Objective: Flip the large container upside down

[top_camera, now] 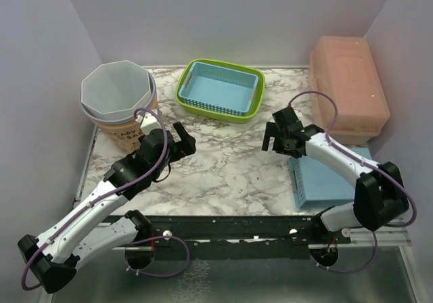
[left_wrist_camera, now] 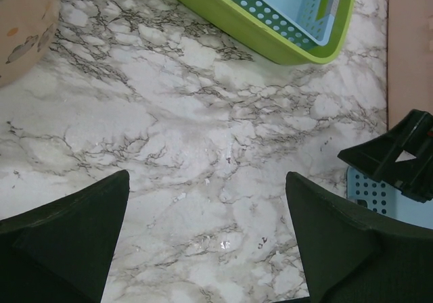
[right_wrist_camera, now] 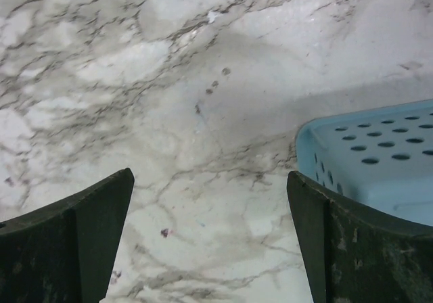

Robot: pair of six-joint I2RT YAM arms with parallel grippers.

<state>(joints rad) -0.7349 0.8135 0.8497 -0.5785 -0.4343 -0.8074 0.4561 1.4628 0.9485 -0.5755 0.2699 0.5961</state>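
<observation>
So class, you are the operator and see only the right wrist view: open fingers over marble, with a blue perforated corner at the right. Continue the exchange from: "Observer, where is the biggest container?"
Observer: A pink bin stands at the table's back right, beyond the right gripper.
Operator: Anything at the back left?
Observer: A tan tub with a white octagonal insert in it, just behind the open left gripper.
Operator: And between those two?
Observer: A green basket with a blue basket nested inside.
</observation>
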